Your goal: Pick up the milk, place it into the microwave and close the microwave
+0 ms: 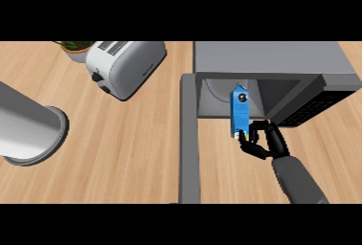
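Pale wooden countertop [120,158] filling the whole view, grain running top to bottom.

Boxy grey microwave [272,57] at upper right, flat top facing up, cavity open toward the lower edge, dark control panel [314,107] angled down its right side. Swung-open grey microwave door [188,143] standing as a long narrow strip from the cavity's left corner down to the view's lower edge.

Large grey cylinder standing upright at the left edge, its round base to the right, partly cut off by the frame.

Rounded silver toaster [126,67] at upper left, tilted diagonally, slots near its top end, dark knobs on its lower-left face. Just behind it, small potted green plant [74,47], mostly hidden, only leaves and pale pot showing.

Grey right forearm coming in from the lower right, ending in the black right hand [265,141] just in front of the microwave's opening. Fingers and thumb curled round the lower end of the tall blue milk carton [240,112], pinching it from the right side.

Carton upright with its peaked top pointing into the cavity, upper half already past the microwave's front edge, lower end outside at the threshold, clear of the door strip to its left. Small dark round mark near its top.

Left hand nowhere in view.
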{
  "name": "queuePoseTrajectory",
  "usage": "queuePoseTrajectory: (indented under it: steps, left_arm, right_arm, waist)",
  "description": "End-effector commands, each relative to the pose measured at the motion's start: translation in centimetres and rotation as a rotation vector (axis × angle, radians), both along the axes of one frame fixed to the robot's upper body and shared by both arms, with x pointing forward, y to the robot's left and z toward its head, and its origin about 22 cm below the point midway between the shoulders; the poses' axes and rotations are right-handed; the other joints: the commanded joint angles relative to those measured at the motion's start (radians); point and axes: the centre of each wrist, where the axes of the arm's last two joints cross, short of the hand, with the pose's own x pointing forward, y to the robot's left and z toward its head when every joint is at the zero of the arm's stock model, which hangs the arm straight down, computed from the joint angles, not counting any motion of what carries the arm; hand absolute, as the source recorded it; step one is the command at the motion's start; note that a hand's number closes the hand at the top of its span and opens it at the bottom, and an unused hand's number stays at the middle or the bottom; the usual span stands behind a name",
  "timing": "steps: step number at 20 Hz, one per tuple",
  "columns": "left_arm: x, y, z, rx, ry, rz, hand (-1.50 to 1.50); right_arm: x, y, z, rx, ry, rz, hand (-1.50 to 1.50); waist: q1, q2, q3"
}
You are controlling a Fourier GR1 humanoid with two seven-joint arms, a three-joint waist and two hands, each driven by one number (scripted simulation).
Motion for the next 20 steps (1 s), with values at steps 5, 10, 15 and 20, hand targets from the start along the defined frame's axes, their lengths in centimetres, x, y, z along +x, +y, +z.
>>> queuePoseTrajectory:
  steps: [5, 10, 15, 20]
  left_arm:
    - [-2.0, 1.3, -0.7, 0.009, 0.023, 0.035, -1.5]
    - [-1.1, 1.0, -1.6, -0.001, 0.031, 0.006, -1.5]
    - [0.9, 2.0, 0.7, 0.013, 0.05, 0.005, -1.5]
    - [0.7, 2.6, -1.2, 0.015, 0.032, 0.03, -1.5]
  right_arm:
    - [2.6, 4.6, 3.8, 0.017, -0.115, 0.095, 1.5]
    - [4.7, 4.0, 8.4, -0.029, -0.142, -0.027, 1.5]
    - [7.5, 6.0, 11.2, -0.031, -0.075, -0.048, 1.5]
    - [10.6, 6.5, 14.6, -0.08, -0.038, -0.03, 1.5]
  waist:
    - [-0.014, -0.011, -0.002]
    - [-0.015, -0.009, -0.002]
    - [-0.007, 0.001, 0.0]
    - [0.006, 0.003, -0.001]
